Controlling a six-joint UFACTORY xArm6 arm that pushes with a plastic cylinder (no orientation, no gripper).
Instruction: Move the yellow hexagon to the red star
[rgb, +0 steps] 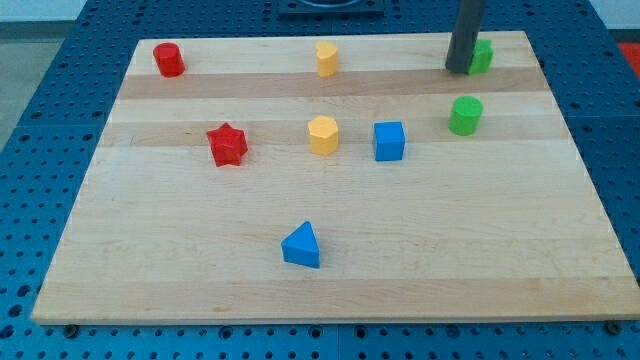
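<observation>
tip (459, 70) planted at view's top right, touching green block (483, 55), clamping nothing. yellow hexagon (323, 134) mid-board, well apart from tip, between red star (227, 144) and blue cube (390, 141).

My tip (458, 70) stands at the view's top right, touching the green block (482, 55) on its left. The yellow hexagon (323, 134) lies mid-board between the red star (227, 144) and the blue cube (389, 141).

Around the blue cube (389, 141): green cylinder (465, 115) to the view's right, blue triangle (302, 246) below-left, red cylinder (168, 59) far upper-left.
</observation>
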